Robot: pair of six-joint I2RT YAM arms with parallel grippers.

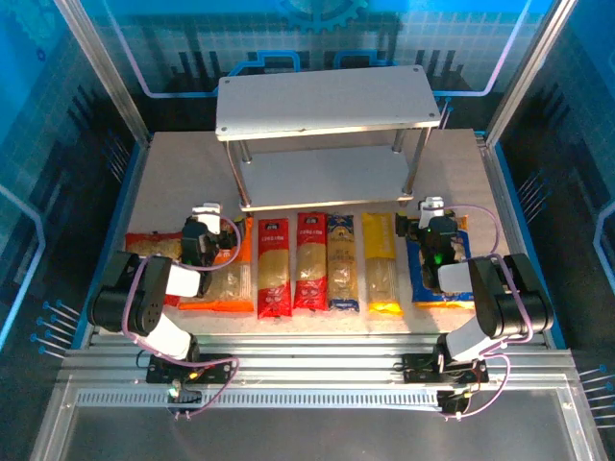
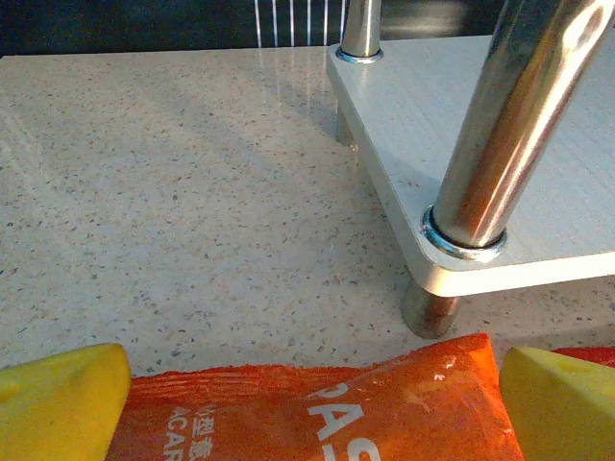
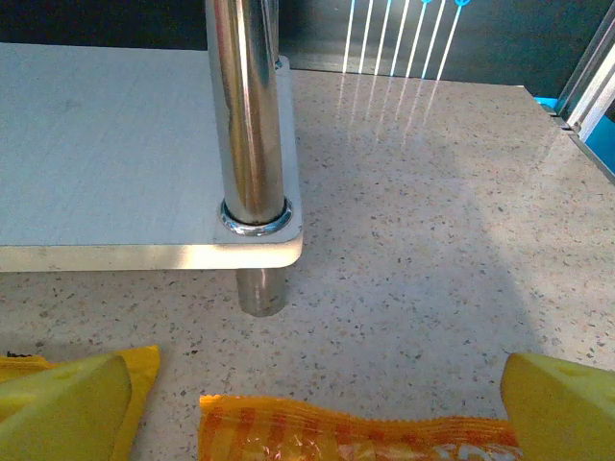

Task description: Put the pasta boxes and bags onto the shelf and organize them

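Left gripper (image 2: 312, 399), right gripper (image 3: 314, 408) agape, empty; left wrist reads orange bag (image 2: 384, 408) lettering.

Speckled tabletop (image 1: 183, 182), blue glass walls (image 1: 58, 106)

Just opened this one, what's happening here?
Two arms are about to stock the shelf with pasta. The left gripper hovers open over the orange bag, and the right gripper hovers open over the blue bag. Four long spaghetti packs lie in a row between them on the table. Both shelf boards are bare.
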